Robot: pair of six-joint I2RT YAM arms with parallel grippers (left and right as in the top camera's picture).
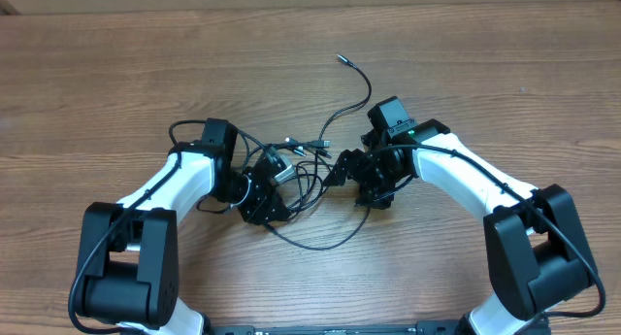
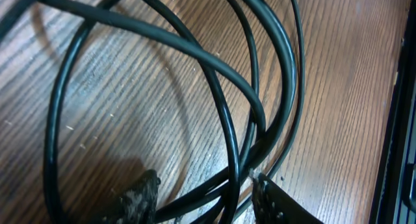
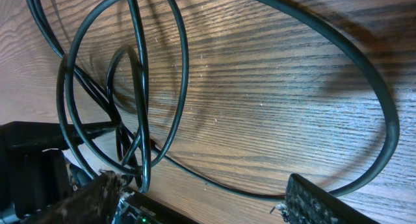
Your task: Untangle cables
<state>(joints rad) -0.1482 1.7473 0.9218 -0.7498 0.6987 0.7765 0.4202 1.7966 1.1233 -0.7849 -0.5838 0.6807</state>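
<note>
The cables (image 1: 309, 160) are thin black cords lying in a tangle at the table's middle, between my two arms. One strand runs off to a small plug end (image 1: 340, 56) at the back. Another loops out toward the front (image 1: 325, 245). My left gripper (image 1: 275, 201) sits low over the tangle's left side. In the left wrist view several cable strands (image 2: 224, 100) cross between its spread fingertips (image 2: 140, 197), and none is pinched. My right gripper (image 1: 347, 172) is at the tangle's right side. It stands open (image 3: 208, 201) over a wide cable loop (image 3: 364, 74) lying on the wood.
The wooden table (image 1: 116, 73) stretches bare to the left, right and back of the tangle. Both white arms reach in from the front edge, and their black elbows are near the front corners.
</note>
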